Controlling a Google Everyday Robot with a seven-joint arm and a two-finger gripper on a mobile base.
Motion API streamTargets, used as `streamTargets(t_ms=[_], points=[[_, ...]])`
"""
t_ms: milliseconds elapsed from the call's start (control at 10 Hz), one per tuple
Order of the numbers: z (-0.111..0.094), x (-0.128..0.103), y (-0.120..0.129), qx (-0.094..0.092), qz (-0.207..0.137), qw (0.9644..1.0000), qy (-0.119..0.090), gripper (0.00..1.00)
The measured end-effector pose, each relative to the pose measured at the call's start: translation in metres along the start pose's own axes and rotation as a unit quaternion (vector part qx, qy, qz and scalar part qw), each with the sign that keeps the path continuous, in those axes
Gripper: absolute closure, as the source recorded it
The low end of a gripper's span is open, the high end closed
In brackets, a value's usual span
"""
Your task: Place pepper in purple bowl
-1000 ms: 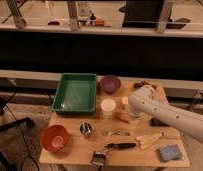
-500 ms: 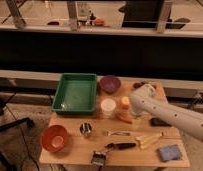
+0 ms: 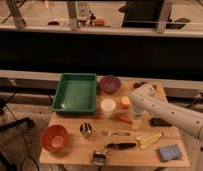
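Right, looking down from the one camera view, my arm (image 3: pixel 167 112) is reaching in from the right across the wooden table (image 3: pixel 70 155), and my gripper (image 3: pixel 135 121) is hanging low over the middle of it. I cannot tell how it is set from here.

The pepper (image 3: pixel 124 118) is lying flat on the wood just beside my gripper, orange-red and slim, right below the white cup (image 3: pixel 108 106) and the small yellow-orange thing (image 3: pixel 125 102). Whether I am touching it yet, I cannot say.

The purple bowl (image 3: pixel 110 83) is sitting at the back of the table, next to the green tray (image 3: pixel 75 92), and nothing is showing inside it. So the task is looking barely begun: I am only getting to the pepper, and the lift, the carry towards the back and the drop into the bowl are all still waiting.

Nearer the front, the orange bowl (image 3: pixel 54 138), a metal cup (image 3: pixel 86 129), a fork (image 3: pixel 115 133) and a blue sponge (image 3: pixel 169 152) are sitting well out of my way.
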Motion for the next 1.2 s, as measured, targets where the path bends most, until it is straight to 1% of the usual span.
streamTargets(t_ms=[200,500,600,700,900,1200], points=[[-0.003,0.001,0.002,0.003,-0.002,1.0000,-0.002,0.62],[-0.008,-0.004,0.003,0.008,-0.008,0.9999,-0.010,0.93],[-0.009,-0.003,0.004,0.008,-0.007,0.9999,-0.011,0.98],[-0.009,-0.003,0.004,0.009,-0.009,0.9999,-0.011,1.00],[-0.010,-0.004,0.004,0.010,-0.014,0.9998,-0.012,1.00],[-0.015,0.008,-0.003,0.022,-0.008,0.9997,-0.004,1.00]])
